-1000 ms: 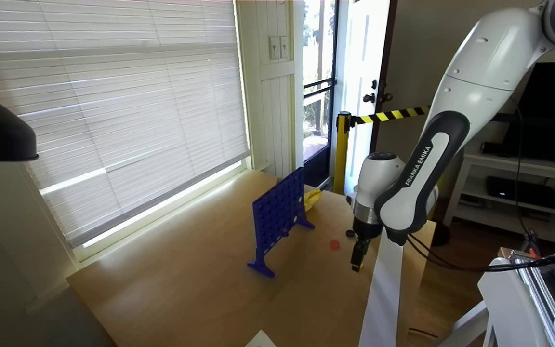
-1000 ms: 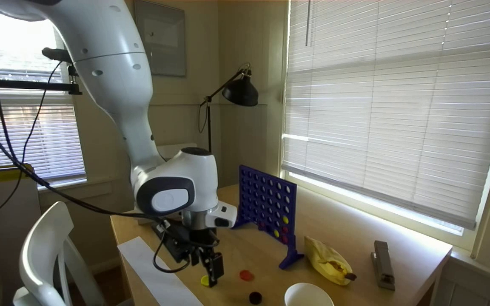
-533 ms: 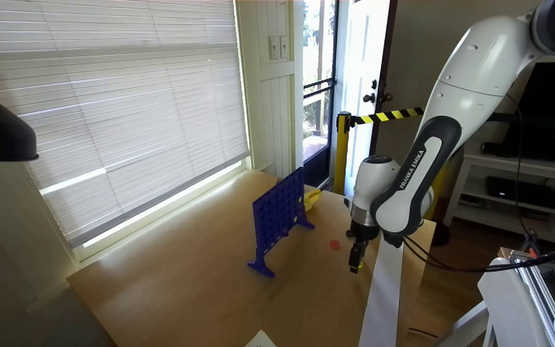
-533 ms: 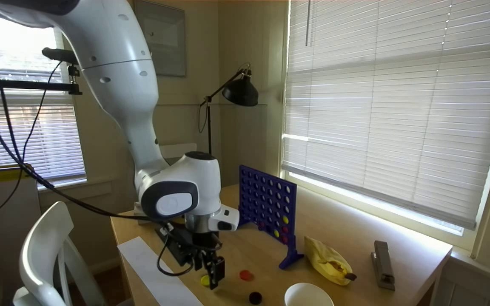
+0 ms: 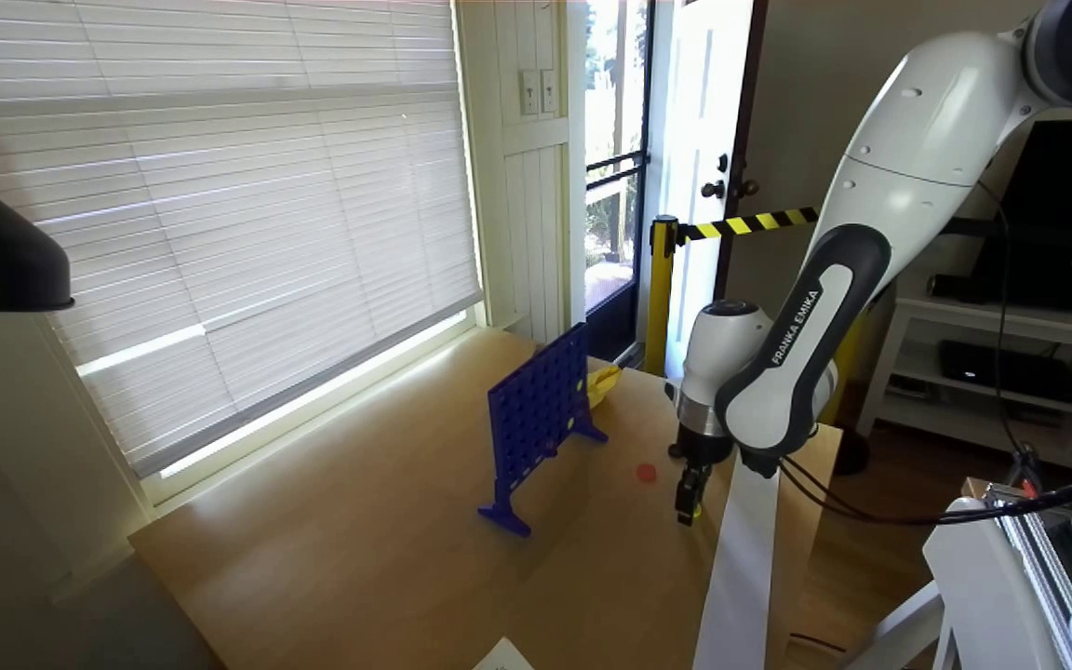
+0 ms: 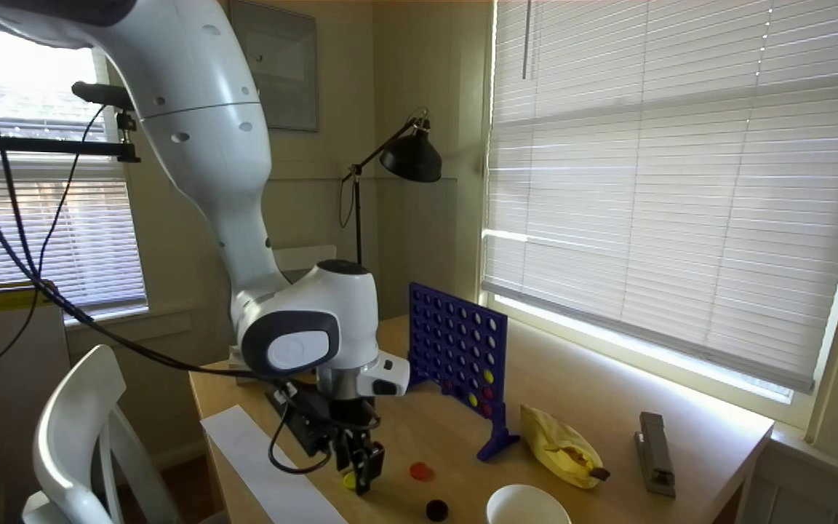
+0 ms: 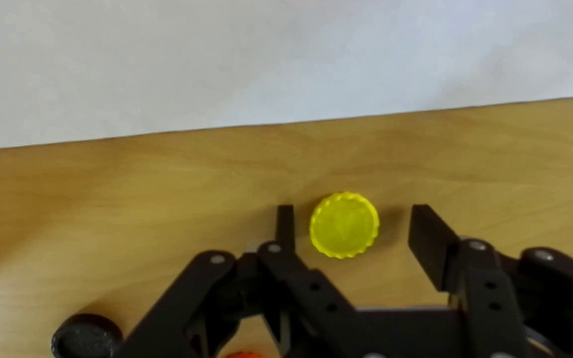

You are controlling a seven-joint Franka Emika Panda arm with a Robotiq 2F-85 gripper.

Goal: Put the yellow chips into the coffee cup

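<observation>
A yellow chip (image 7: pixel 344 226) with a ridged rim lies flat on the table in the wrist view. My gripper (image 7: pixel 352 219) stands partly open around it, one finger on each side. A narrow gap separates the chip from the left finger (image 7: pixel 285 223), a wider one from the right finger (image 7: pixel 433 248). In both exterior views the chip (image 6: pixel 349 481) peeks out beside the fingers, low over the table. The pale coffee cup (image 6: pixel 527 506) stands at the bottom of an exterior view, cut off by the frame. Two more yellow discs sit in slots of the blue rack (image 6: pixel 455 349).
Near the gripper lie a red disc (image 6: pixel 421 471) and a round black piece (image 6: pixel 436 510). A yellow banana (image 6: pixel 563 445) and a stapler (image 6: pixel 655 455) lie farther off. White paper (image 7: pixel 266 59) runs along the table beside the chip.
The arm has lowered and shifted slightly, then held its place over the last half second. The fingers have drawn closer together around the chip. Other objects stay put.
</observation>
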